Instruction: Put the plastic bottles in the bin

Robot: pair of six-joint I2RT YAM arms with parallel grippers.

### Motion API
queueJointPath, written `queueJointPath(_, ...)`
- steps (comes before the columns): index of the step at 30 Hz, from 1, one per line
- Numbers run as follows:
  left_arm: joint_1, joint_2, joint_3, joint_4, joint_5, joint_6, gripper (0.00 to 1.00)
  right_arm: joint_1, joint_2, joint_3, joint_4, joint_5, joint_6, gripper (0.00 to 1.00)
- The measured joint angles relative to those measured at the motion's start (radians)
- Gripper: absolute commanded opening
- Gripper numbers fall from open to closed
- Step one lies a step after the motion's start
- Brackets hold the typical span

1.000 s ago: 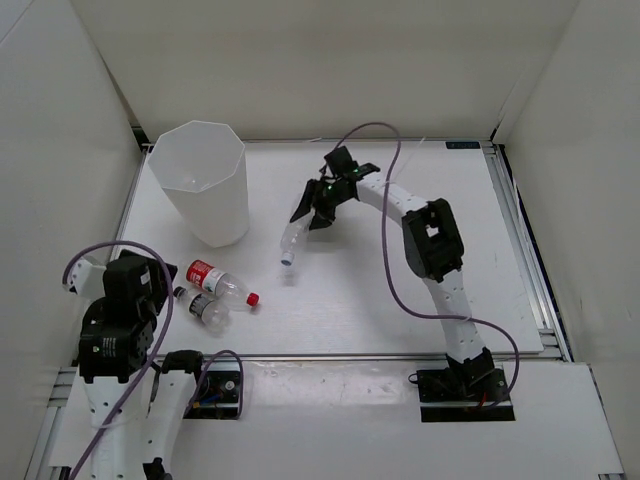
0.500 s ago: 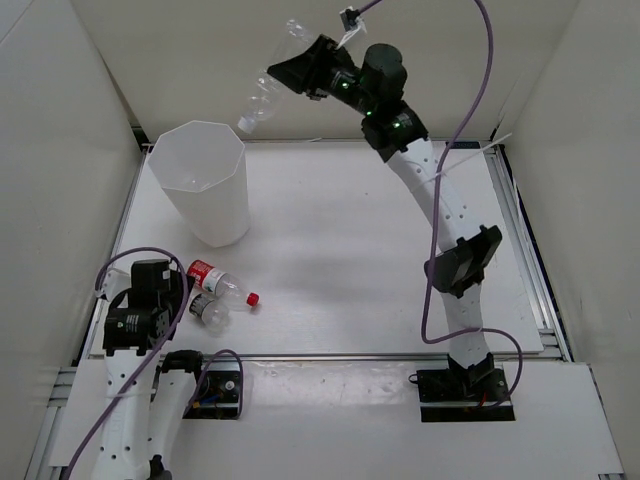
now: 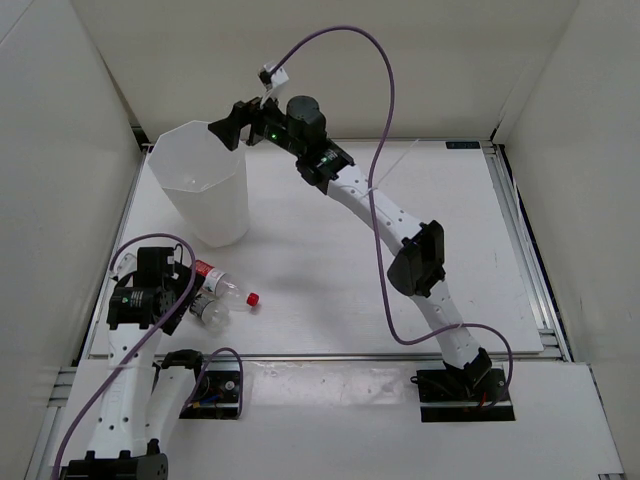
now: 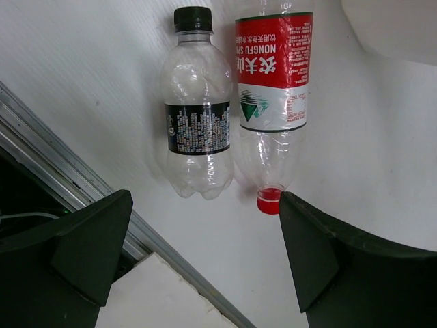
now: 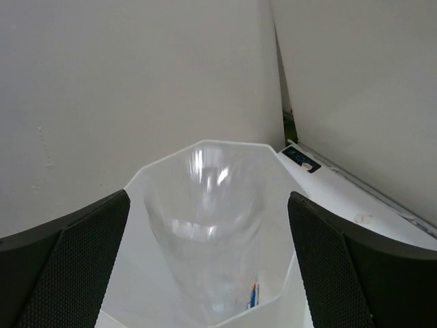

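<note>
**Bin and bottles, white enclosure**

White tabletop (image 3: 330, 270), white walls (image 3: 330, 70). Right gripper (image 5: 208, 199) spread over tall translucent white octagonal bin (image 3: 215, 215); clear plain plastic bottle (image 5: 208, 232) inside, below it. Left gripper (image 4: 205, 225) spread above red-labelled clear bottle (image 4: 273, 75) and black-labelled clear bottle (image 4: 198, 123), side by side.

Glossy clear plastic bottles (image 4: 198, 116), translucent bin (image 3: 200, 205)

the right arm (image 3: 385, 215) and left arm (image 3: 135, 350) have white links, black joints and purple cables (image 3: 340, 35). a green dot (image 3: 272, 133), perhaps an led, glows by the right end effector (image 3: 225, 128), its black fingers (image 5: 75, 273) mesh-textured.
</note>
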Motion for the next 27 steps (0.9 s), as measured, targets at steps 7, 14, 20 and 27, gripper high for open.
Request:
queueJointPath(7,0.000,0.007,-0.090,0.043,0.029,-0.028,0.99,-0.020,-0.201,-0.064,-0.028,0.037,-0.012,1.00)
queueJointPath(14,0.044,0.069,-0.198,0.128,0.046,-0.051,0.99,-0.050,-0.583,-0.281,-0.090,0.039,-0.047,1.00)
queueJointPath(20,0.093,0.075,-0.296,0.261,0.058,-0.052,0.97,-0.043,-0.711,-0.364,-0.183,0.043,-0.069,1.00)
queueJointPath(27,0.142,0.118,-0.392,0.428,0.135,-0.047,0.48,-0.031,-0.703,-0.228,-0.425,0.097,-0.076,1.00)
